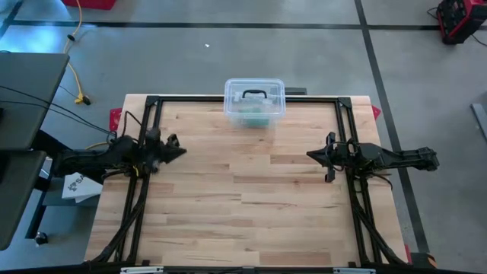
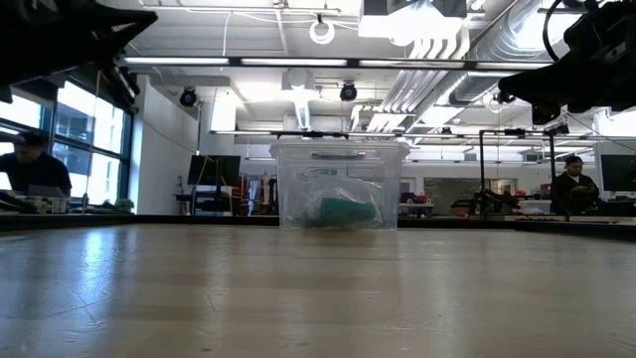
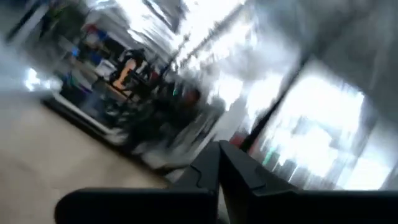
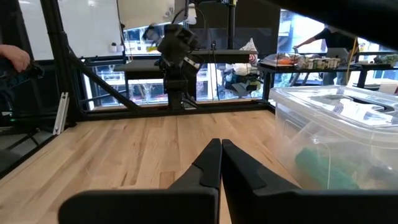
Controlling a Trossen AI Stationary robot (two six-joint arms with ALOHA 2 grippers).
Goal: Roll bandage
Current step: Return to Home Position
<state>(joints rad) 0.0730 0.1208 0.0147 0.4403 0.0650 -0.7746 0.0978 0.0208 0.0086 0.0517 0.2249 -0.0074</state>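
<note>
Bin [image 1: 254, 100] at the far middle edge of the table [image 1: 243, 217], lid on, dark handle [image 1: 255, 94] across the top, teal bandage [image 2: 343, 211] showing through the clear wall. Packed and closed, by the look of it. Left gripper [image 1: 176, 147] over the left side of the table, fingers pressed together, holding nothing. Right gripper [image 1: 312, 155] over the right side, fingers likewise together and empty. Both well apart from the bin, and both lifted off the wood, judging by the low view.

Probably only the end of the retreat left to do. Settle the left arm level on its own side, straight and unhurried, one smooth pull rather than a jerk. Keep the fingers together all the way, to avoid snagging on the frame rails along the table's edges. Keep the right arm still — bin wall close in its wrist view, so no swinging across it. Hold height over the boards until settled; no dipping toward the wood on the way. Leave the bin in place — no brushing the lid, no nudging the handle. Finish with both arms folded back and level, clear of the middle of the table.
</note>
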